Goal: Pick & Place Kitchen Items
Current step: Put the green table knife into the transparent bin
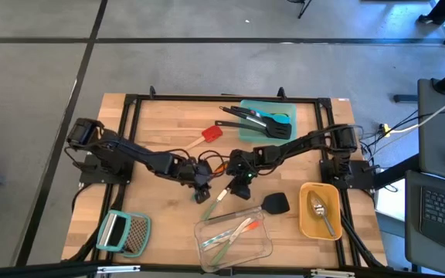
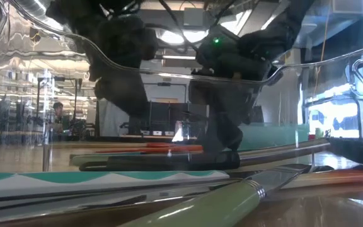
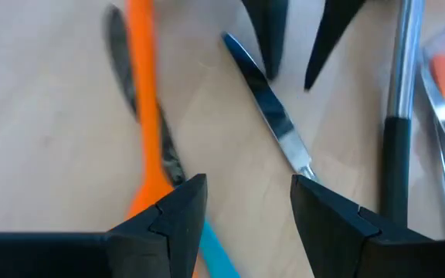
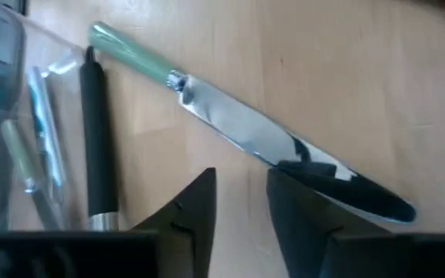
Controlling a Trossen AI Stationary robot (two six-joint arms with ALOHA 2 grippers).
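Your table (image 1: 168, 127) has little open room at mid-front, where both arms crowd over the green-handled knife (image 4: 230, 127), which lies flat just behind the clear container (image 1: 234, 239). The right gripper (image 4: 242, 205), fingers narrowly apart and empty, hangs over the blade and seems about to pick it up, so you'd next close on it; the left gripper (image 3: 242, 208) stands open beside it.

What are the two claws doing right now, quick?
Left gripper: open, holding nothing, above the table.
Right gripper: open, narrow gap, holding nothing, beside the knife.
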